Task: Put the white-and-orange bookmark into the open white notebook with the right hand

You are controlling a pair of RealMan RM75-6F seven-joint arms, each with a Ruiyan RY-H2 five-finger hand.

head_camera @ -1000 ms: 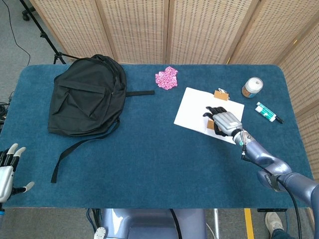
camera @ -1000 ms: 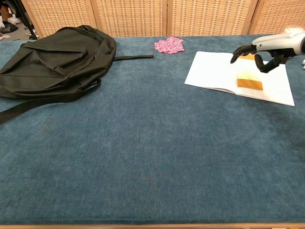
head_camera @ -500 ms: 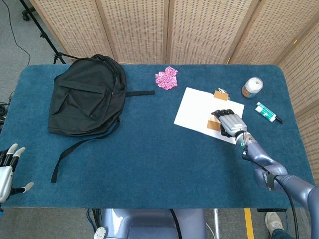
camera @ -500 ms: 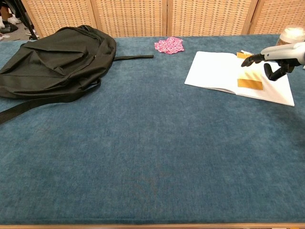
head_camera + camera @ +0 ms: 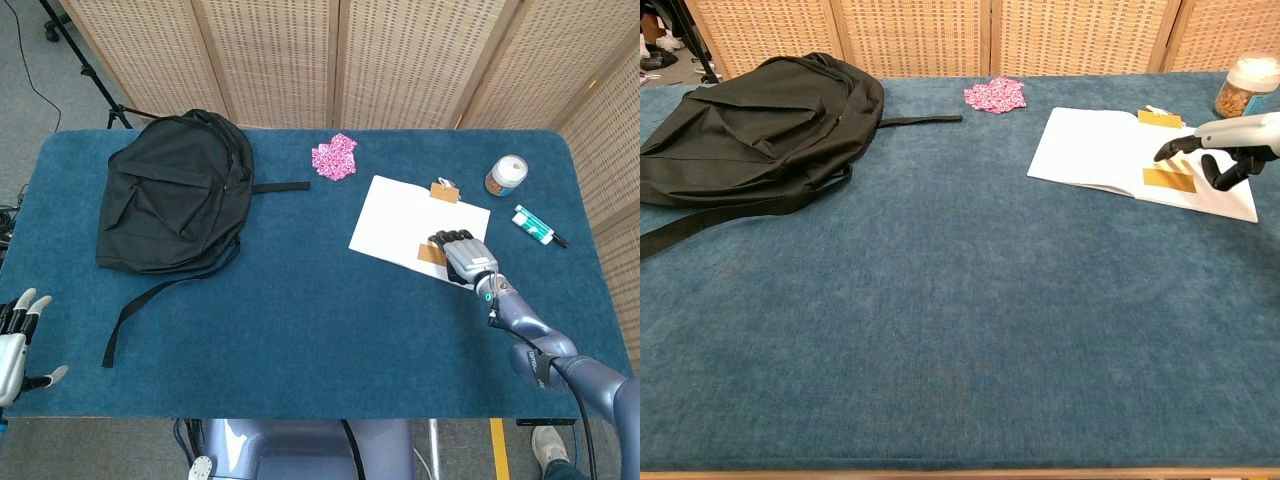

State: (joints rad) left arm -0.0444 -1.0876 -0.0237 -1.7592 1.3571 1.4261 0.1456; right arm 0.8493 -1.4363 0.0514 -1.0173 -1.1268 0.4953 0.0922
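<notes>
The open white notebook lies at the right of the table. The white-and-orange bookmark lies flat on its near right page, orange side showing. My right hand reaches over the notebook's right edge, its fingertips resting on the bookmark. It holds nothing. Its fingers curve loosely downward and its thumb points toward the bookmark, with a small gap between them. My left hand hangs off the table's near left corner, fingers spread and empty. The chest view does not show it.
A black backpack with a loose strap fills the left of the table. A pink crumpled item lies behind the notebook. One orange end of the bookmark lies at the notebook's far edge. A jar and a pen stand further right.
My right hand has drawn back to the right and nearer the table's front, with its fingertips on the bookmark. The bookmark has settled flat on the page. The left hand has not moved.
</notes>
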